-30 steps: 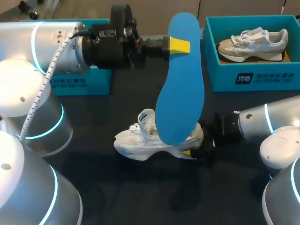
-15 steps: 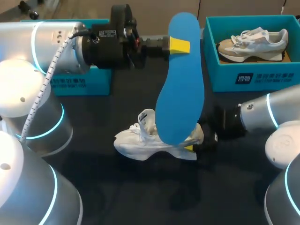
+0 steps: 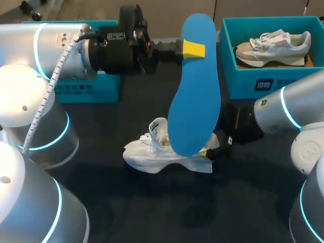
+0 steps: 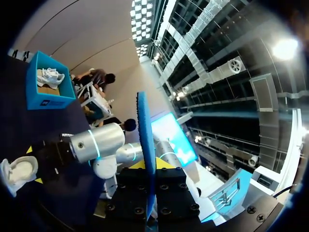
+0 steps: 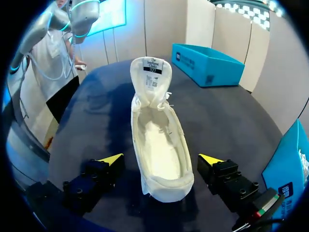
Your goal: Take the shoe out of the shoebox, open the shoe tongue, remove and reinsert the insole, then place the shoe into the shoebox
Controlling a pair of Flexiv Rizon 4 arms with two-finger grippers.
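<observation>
- Your left tool (image 3: 194, 49) clamps the blue insole (image 3: 195, 101) roughly flat above the white shoe (image 3: 152, 152).
- Your right tool (image 5: 161, 160) is open, straddling the shoe's heel without touching it.

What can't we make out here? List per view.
Head view: the insole covers the shoe heel and opening, plus the right gripper far finger.
Head view: the left arm hides most of the left shoebox; contents unseen.
Head view: the left gripper far finger sits behind the insole.
Left wrist view: insole edge-on, faces unseen; shoe tiny, at the rim.
Right wrist view: shoe's sole hidden underneath it.
</observation>
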